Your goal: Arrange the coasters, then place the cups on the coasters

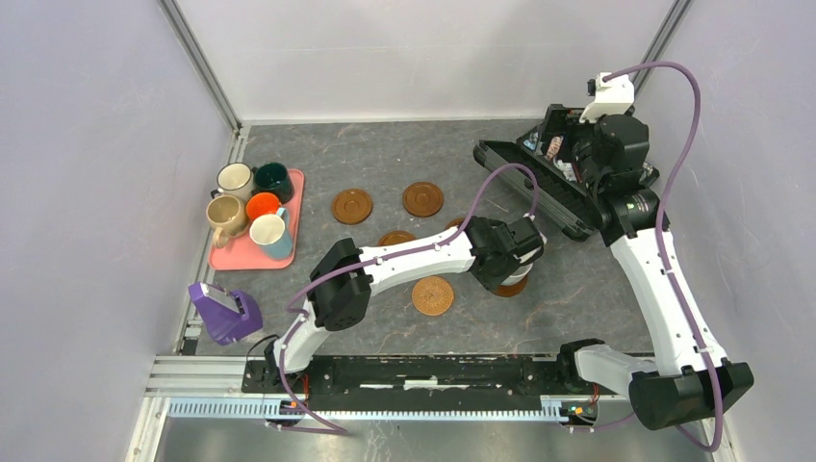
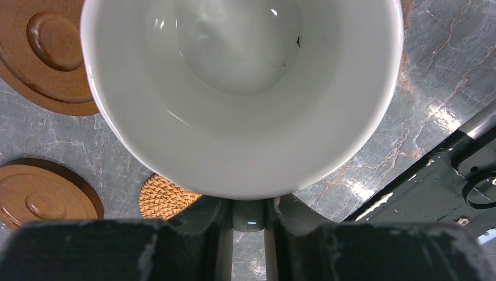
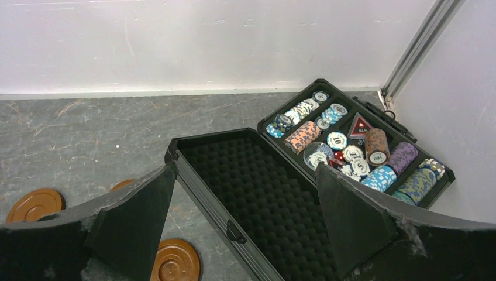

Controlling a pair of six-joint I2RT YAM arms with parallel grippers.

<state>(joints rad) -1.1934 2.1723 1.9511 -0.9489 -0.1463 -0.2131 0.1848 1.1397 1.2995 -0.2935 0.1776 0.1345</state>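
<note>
**White cup to be centred on the coaster right of centre**

The white cup [image 2: 240, 117] is held in the left jaws, which are drawn narrow on what looks like its handle at the bottom edge of the left wrist view. In the top view the cup hangs right of centre, under the end of the left arm [image 1: 414, 258]. It sits over a brown coaster [image 1: 513, 288] of which only a sliver shows. Whether the cup's base is touching that coaster cannot be told.

The step in hand is judged to be the setting-down of this cup. It would be done well if the cup were kept level, lowered straight, and its base brought inside the coaster's rim (the coaster looks only a little wider than the cup, so little error is allowed). The left jaws are best opened only once the weight is borne by the coaster, then drawn back along the handle's line so the cup is not dragged. The woven coaster [image 2: 164, 198], peeping out just below the cup, should not be nudged. The same care is owed to the two plain coasters at upper left [image 2: 52, 52] and lower left [image 2: 41, 196].

The other five cups [image 1: 272, 236] stand on the pink tray [image 1: 236, 258] at the left of the top view. The right jaws stand wide and empty over the open chip case [image 3: 257, 193], well apart from the work.
</note>
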